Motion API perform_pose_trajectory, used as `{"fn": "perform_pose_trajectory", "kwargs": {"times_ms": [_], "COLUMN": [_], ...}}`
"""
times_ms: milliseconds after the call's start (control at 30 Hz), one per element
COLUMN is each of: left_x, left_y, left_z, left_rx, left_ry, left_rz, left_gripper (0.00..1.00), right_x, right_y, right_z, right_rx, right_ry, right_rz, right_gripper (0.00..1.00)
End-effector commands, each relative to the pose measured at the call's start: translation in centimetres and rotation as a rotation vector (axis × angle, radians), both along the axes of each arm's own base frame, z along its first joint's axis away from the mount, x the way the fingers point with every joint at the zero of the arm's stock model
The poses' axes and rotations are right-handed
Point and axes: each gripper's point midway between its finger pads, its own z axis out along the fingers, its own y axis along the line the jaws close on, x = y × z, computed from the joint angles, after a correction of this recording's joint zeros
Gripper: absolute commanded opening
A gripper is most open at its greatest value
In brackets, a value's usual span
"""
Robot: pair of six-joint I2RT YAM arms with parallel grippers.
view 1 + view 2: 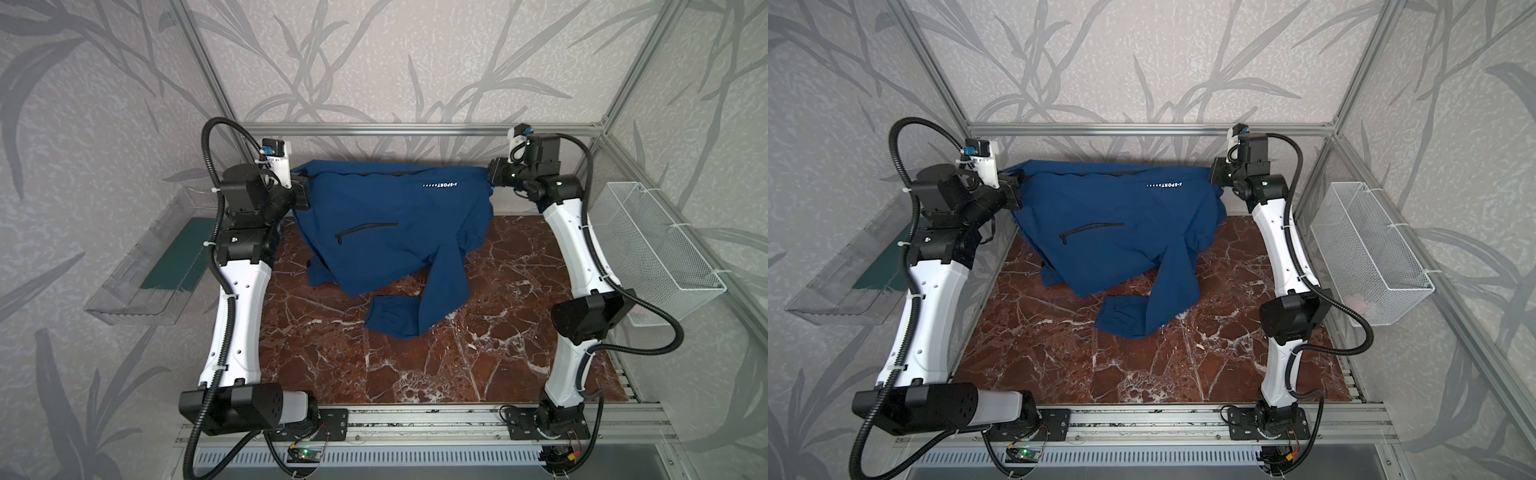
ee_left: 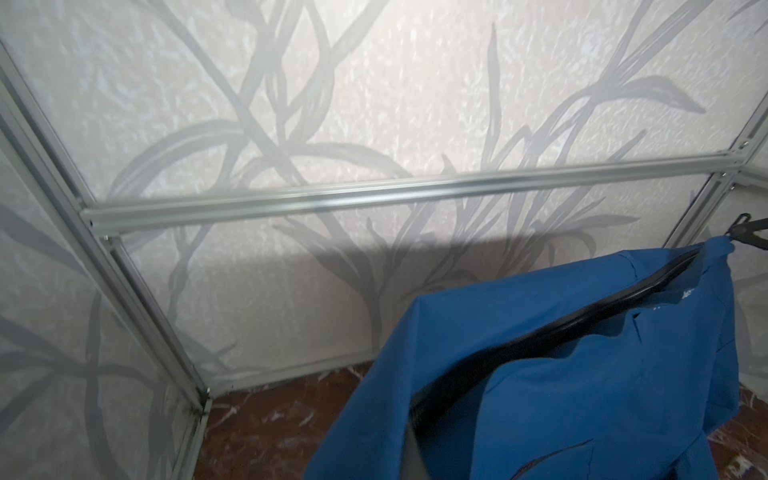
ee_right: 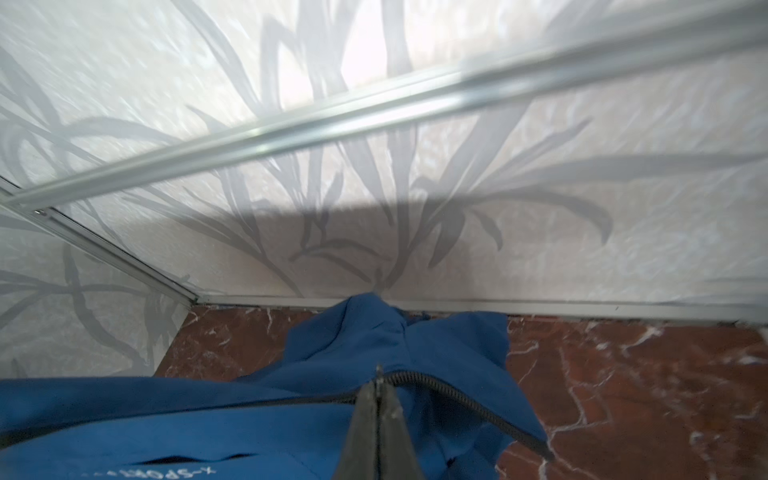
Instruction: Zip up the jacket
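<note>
One jacket (image 1: 386,232), two tools, the left tool (image 1: 308,187) and the right tool (image 3: 379,376), one wire basket (image 1: 623,232), one clear tray (image 1: 133,270)

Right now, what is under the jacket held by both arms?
Under the jacket only the red marble tabletop shows, and its lower folds and one sleeve rest on it. The part below the cloth is covered, so anything lying there cannot be seen.

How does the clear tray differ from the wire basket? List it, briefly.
The tray is clear plastic with solid walls; the basket is white wire mesh. The tray sits left of the table; the basket sits right of it. A dark green sheet lies in the tray; what the basket holds is too faint to tell. Both are open-topped and sit outside the table's marble top.
</note>
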Motion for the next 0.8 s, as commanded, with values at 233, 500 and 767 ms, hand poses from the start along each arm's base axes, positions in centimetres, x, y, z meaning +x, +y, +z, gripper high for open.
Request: {"fn": "perform_pose_trajectory", "kwargs": {"times_ms": [233, 500, 767], "left_x": [-8.9, -13.1, -13.8], "left_y": [-1.5, -1.6, -1.1], "left_z": [-16.2, -28.9, -32.0], "left_rx": [-0.147, -0.121, -0.152], "left_ry": [0.183, 0.465, 0.535], "left_rz": [-0.025, 0.052, 0.099], "left_gripper": [0.0, 0.0, 0.0], "right_x": [-15.3, -24.6, -26.7], "right_y": [-2.8, -2.5, -0.8], "right_z": [-17.5, -34.1, -37.6], "right_rx": [0.004, 0.145, 0.186], "right_ry": [0.357, 0.705, 0.879], "right_rz": [-0.064, -0.14, -0.063], "right_gripper": [0.0, 0.0, 0.0]}}
